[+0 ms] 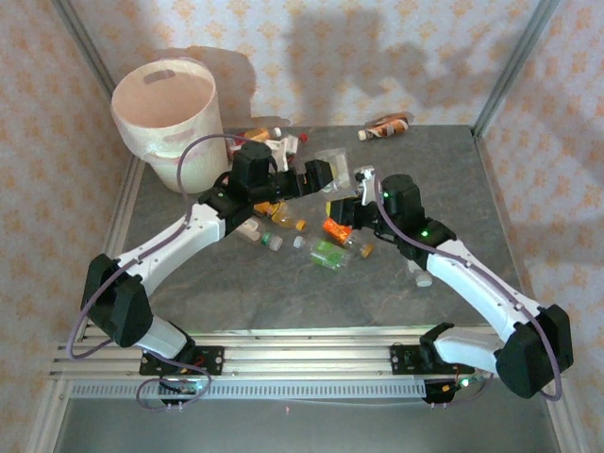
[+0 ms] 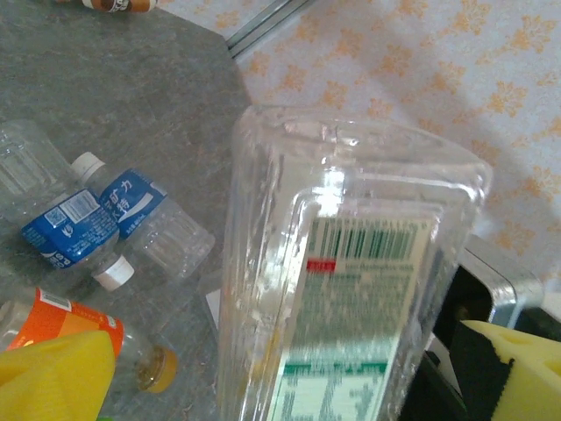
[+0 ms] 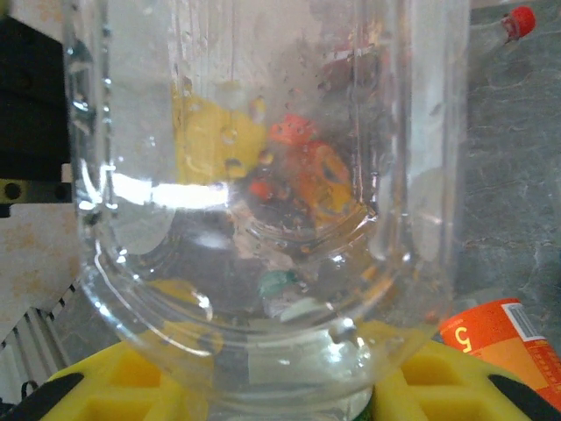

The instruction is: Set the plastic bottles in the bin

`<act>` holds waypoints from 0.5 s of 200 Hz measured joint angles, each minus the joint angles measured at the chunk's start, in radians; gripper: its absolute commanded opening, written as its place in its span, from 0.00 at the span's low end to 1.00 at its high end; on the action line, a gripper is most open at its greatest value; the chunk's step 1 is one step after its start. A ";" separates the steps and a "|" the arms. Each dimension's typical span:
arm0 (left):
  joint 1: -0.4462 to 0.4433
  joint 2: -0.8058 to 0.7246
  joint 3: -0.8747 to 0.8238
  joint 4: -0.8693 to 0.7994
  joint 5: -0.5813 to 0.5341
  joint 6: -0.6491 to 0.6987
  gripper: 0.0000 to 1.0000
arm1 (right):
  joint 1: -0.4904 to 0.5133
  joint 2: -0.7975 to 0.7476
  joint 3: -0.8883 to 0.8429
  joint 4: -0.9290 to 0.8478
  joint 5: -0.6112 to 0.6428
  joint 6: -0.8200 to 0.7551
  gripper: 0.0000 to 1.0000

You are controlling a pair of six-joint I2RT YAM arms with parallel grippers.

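Light, slick, crushable clear bottle [image 1: 334, 162], frame centre.
Clenched in right gripper [image 3: 280, 390], flanked by released left gripper [image 2: 289, 368]; best pinched gently across flat sides.

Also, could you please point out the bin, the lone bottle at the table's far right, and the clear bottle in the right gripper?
bin [image 1: 165, 118]: top external view, front wall.
lone bottle [image 1: 385, 125]: top external view, labelled middle.
clear bottle [image 3: 263, 114]: right wrist view, transparent side wall.
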 measured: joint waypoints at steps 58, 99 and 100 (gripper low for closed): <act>-0.014 0.056 0.091 -0.098 -0.085 0.053 0.86 | 0.040 0.023 0.033 -0.070 -0.034 -0.039 0.23; -0.049 0.089 0.182 -0.192 -0.145 0.121 0.60 | 0.053 0.026 0.068 -0.113 -0.038 -0.059 0.23; -0.049 0.089 0.182 -0.192 -0.145 0.122 0.60 | 0.053 0.026 0.068 -0.115 -0.038 -0.059 0.23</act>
